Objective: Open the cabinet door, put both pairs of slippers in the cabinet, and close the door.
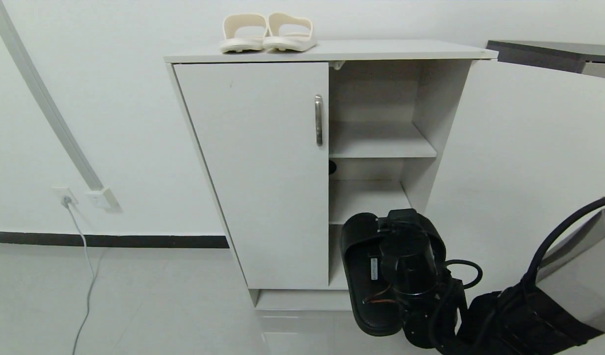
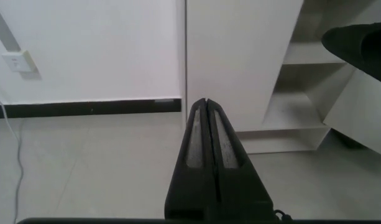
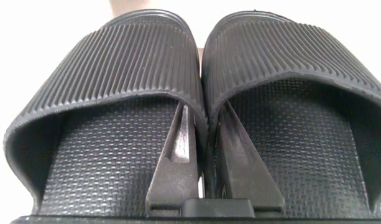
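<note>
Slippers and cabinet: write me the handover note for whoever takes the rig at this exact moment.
Right gripper: shut on the black slippers, one finger inside each, pinching their adjoining walls together.
Left gripper: shut, empty, out in front of the cabinet.
Things: black pair held in front of the open side, near the lower shelf, not yet set down. Cream slippers sit on the cabinet top.
Done: right door open; black pair picked up.
Left: shelve the black pair, fetch and shelve the cream pair, close the door.
</note>
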